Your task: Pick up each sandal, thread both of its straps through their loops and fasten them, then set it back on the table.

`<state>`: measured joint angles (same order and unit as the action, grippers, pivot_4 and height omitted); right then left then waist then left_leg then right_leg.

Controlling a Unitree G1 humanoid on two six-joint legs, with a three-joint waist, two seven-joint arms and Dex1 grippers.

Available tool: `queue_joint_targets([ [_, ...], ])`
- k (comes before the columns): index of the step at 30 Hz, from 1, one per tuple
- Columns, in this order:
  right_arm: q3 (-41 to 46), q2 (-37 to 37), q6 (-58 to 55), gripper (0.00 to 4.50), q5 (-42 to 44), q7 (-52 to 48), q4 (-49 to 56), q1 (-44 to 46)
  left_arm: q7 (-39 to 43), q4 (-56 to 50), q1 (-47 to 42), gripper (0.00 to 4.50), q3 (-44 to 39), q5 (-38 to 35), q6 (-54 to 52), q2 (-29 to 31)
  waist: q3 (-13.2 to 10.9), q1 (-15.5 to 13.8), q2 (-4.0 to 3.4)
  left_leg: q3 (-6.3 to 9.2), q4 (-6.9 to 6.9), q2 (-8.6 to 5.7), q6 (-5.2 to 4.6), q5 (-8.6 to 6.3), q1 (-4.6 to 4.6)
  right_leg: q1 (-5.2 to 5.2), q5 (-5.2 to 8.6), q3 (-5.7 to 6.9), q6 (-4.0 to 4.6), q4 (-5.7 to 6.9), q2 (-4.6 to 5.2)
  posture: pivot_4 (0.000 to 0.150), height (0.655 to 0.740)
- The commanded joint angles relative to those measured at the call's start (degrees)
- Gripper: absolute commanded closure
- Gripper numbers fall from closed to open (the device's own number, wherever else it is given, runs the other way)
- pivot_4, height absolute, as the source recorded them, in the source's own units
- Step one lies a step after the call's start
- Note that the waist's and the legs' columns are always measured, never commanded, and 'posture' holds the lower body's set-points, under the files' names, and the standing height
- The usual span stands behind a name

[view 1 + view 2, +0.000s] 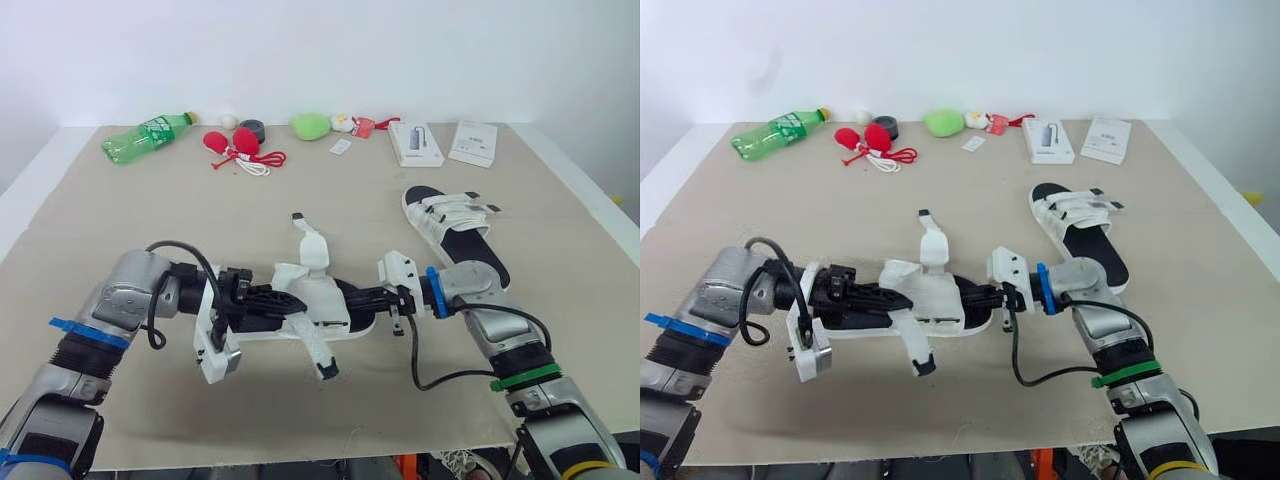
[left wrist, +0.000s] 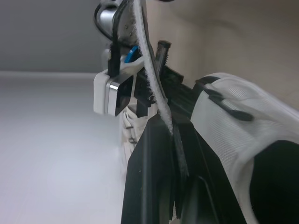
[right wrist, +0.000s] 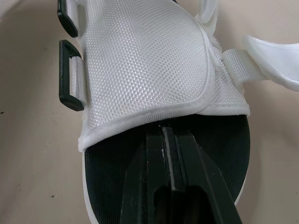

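Left eye view, lower centre: left end effector (image 1: 285, 303) pinches sandal (image 1: 325, 298) strap (image 2: 156, 98); right end effector (image 1: 366, 298) narrow, fingers together over its toe end. Bare worktop (image 1: 120, 230) left; front edge near.

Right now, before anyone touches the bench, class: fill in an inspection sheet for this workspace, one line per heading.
Surface: beige mat lying flat over the table.
Job's things: sandal between the claws, both straps loose; second sandal lying to the right, straps across it.
Clutter: green bottle, red bulbs with cord, green lump, white box, booklet, all along the far edge.
Grippers: left claw shut on a white strap; right claw shut, at the footbed.
Cables: black cables loop at both wrists.
Surroundings: white wall.
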<state>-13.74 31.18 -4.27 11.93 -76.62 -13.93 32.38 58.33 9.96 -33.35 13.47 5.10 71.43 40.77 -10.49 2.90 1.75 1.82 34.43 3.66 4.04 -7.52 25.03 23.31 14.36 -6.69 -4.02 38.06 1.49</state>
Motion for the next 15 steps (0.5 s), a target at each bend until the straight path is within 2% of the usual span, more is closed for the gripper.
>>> queue_joint_targets([
  [1,-0.7,-0.3,1.2,4.5,-0.6,-0.8,-0.9,1.1,-2.6,-0.6,0.0,3.92,0.7,-0.2,-0.6,1.4,0.0,0.0,0.0,0.0,0.0,0.01,0.0,0.0,0.0,0.0,0.0,0.0,0.0,0.0,-0.01,0.15,0.74],
  [2,-0.7,-0.3,1.4,4.5,-0.7,-1.1,-1.2,1.2,-3.2,-0.8,0.1,3.35,0.7,0.1,-1.0,1.7,0.0,0.0,0.0,0.0,-0.02,0.02,0.0,0.0,0.0,0.0,0.01,0.0,-0.01,0.0,-0.02,0.15,0.74],
  [4,-0.6,-0.3,1.7,4.5,-0.9,-1.6,-2.0,1.5,-4.2,-1.8,0.6,2.8,0.3,0.0,-2.6,2.2,0.0,0.0,0.0,0.0,-0.02,0.01,0.0,0.0,0.0,0.0,0.01,0.0,-0.02,0.0,-0.02,0.15,0.74],
  [6,-0.6,-0.4,2.0,4.5,-1.0,-1.9,-2.6,1.8,-4.8,-3.0,0.8,2.0,0.0,0.8,-3.3,2.9,0.0,0.0,0.0,0.0,-0.01,0.01,-0.01,0.0,0.0,0.0,0.0,0.0,-0.02,0.01,-0.02,0.15,0.74],
  [11,-1.1,-1.1,3.2,4.5,-1.4,-3.3,-5.0,3.3,-7.3,-7.6,3.6,1.93,-3.4,2.3,-8.1,6.2,0.0,0.1,0.0,-0.01,-0.01,0.02,-0.02,0.01,-0.01,0.0,-0.01,0.0,-0.01,0.02,-0.02,0.15,0.74],
  [15,-1.2,-1.6,3.8,4.5,-1.7,-4.1,-6.6,4.3,-9.6,-12.2,10.3,1.93,-9.6,-0.7,-18.3,9.9,0.0,0.3,0.0,-0.03,-0.02,0.04,-0.02,0.01,-0.03,0.01,-0.01,-0.01,0.0,0.02,-0.02,0.15,0.74],
])
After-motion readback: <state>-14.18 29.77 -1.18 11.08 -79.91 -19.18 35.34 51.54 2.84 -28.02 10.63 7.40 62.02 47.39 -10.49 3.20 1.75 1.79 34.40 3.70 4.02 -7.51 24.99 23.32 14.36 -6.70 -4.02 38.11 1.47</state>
